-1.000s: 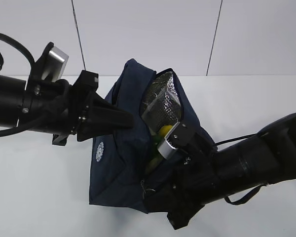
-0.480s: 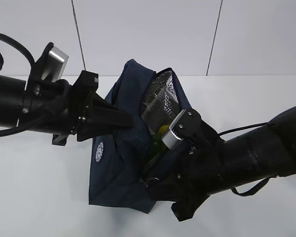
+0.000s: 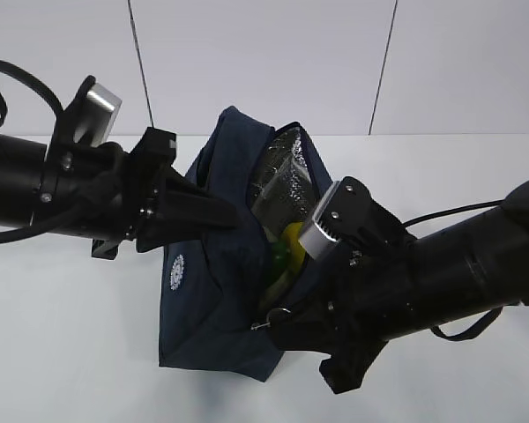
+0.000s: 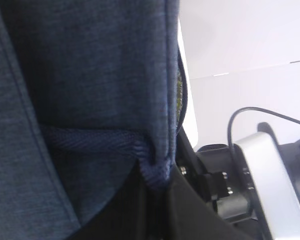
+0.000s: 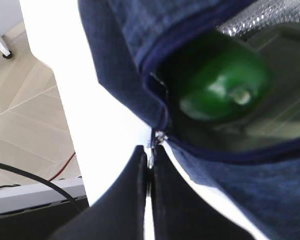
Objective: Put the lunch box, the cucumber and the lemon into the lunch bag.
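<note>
Since a second ago the right arm has swung up and rightward in the exterior view, its silver wrist block rising beside the bag mouth, while the left arm has barely shifted.

Right pincer (image 5: 150, 160) is clenched on the ring zipper pull (image 3: 284, 312) at the lower end of the opening, low centre of the exterior frame. Left pincer (image 3: 234, 211) is clenched on navy fabric at the upper left side of the lunch bag (image 3: 207, 300), by a loop handle (image 4: 90, 141).

Inside the gaping mouth, the cucumber (image 5: 217, 85) fills the upper right of the right wrist view, its end close to the zipper's start; the lemon (image 3: 294, 236) shows yellow above it against the silver lining (image 3: 286, 181). I cannot make out the lunch box with certainty.

Risks: the cucumber's end could block or jam the slider. If the left grip slips, the bag would drag across the table (image 3: 70, 335) instead of zipping. The ring could also slide out of the thin pinch.
</note>
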`<control>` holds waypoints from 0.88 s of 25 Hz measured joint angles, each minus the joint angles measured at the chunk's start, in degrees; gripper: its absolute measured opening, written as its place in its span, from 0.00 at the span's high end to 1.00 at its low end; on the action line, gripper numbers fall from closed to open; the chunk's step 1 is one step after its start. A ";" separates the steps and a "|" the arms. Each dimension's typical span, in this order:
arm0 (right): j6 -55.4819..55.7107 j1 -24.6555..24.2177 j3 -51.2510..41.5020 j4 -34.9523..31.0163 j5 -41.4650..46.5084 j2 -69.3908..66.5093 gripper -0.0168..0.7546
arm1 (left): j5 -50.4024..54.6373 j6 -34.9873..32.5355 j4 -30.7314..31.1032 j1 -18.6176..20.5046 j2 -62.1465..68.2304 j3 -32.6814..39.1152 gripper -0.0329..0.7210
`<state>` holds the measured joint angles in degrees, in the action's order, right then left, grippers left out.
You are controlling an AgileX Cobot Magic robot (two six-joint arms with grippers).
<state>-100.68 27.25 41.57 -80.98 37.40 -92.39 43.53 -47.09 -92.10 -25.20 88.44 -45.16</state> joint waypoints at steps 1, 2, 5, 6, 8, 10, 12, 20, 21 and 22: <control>0.10 0.00 0.00 0.15 0.00 0.26 0.97 | -0.04 0.00 0.00 0.00 0.00 0.00 0.94; 0.12 0.00 0.00 0.27 0.00 0.56 0.97 | -0.04 0.00 0.00 0.00 0.00 0.00 0.94; 0.25 0.00 0.00 0.36 0.00 1.32 0.97 | -0.13 0.00 0.29 0.00 0.00 0.00 0.94; 0.25 0.00 0.00 0.48 0.00 1.68 0.97 | -0.13 0.00 0.41 0.00 0.00 0.00 0.94; 0.25 0.00 0.00 0.48 0.00 2.22 0.97 | -0.13 0.00 0.83 0.00 0.00 0.00 0.94; 0.25 0.00 0.00 0.48 -0.10 2.80 0.97 | -0.13 0.00 1.25 0.00 0.00 0.00 0.94; 0.25 0.00 0.00 0.48 -0.10 3.33 0.97 | -0.13 0.00 1.29 0.00 0.00 0.00 0.94; 0.36 0.00 0.14 0.28 -0.10 4.19 0.97 | -0.13 0.00 2.68 0.00 0.00 0.00 0.94; 0.36 0.00 0.44 0.28 -0.10 4.19 0.97 | -0.13 0.00 2.94 0.00 0.00 0.00 0.94; 0.36 0.00 0.82 0.28 -0.10 4.19 0.97 | -0.13 0.00 3.17 0.00 0.00 0.00 0.94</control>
<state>-100.32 27.25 42.39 -80.70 37.30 -88.20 43.40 -47.09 -88.92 -25.20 88.44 -45.16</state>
